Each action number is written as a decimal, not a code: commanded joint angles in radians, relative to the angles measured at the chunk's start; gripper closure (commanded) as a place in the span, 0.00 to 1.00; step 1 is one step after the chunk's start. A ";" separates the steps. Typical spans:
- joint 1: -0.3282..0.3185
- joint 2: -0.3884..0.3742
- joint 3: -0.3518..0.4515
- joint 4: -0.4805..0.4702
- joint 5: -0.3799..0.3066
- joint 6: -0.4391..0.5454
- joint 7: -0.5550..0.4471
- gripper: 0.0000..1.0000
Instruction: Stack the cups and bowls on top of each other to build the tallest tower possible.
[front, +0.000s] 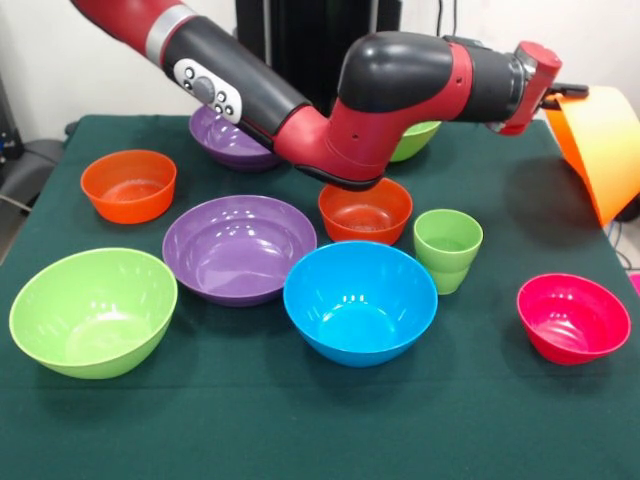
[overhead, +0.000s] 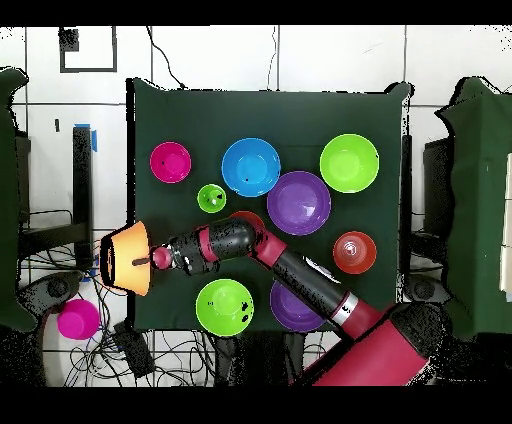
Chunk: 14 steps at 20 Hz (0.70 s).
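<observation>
The red and black arm (front: 300, 110) reaches across the dark green cloth (front: 300, 420) to the table's edge, where its gripper (overhead: 150, 259) is at the rim of a large orange-yellow bowl (front: 600, 150) tipped on its side, base hanging past the cloth; it seems to be holding that bowl, though I cannot tell how the jaws stand. Everything else sits upright and apart, all glossy moulded plastic. One small green cup (front: 447, 248), tapered with a stepped base, stands just beside the round blue bowl (front: 360, 300). A wide shallow purple bowl (front: 240, 247) lies between the blue one and a deep green bowl (front: 92, 310). Two small orange bowls, one (front: 128, 184) out in the open and one (front: 365, 212) half under the arm's elbow. A pink bowl (front: 573, 317) sits alone. At the robot's side, a second purple bowl (front: 228, 140) and second green bowl (overhead: 224, 306) are partly hidden by the arm.
</observation>
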 joint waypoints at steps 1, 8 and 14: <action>-0.031 -0.049 -0.104 -0.238 -0.019 0.088 -0.315 1.00; -0.028 -0.045 -0.076 -0.270 -0.027 0.142 -0.409 0.00; 0.040 -0.111 -0.060 -0.359 -0.026 0.310 -0.505 0.00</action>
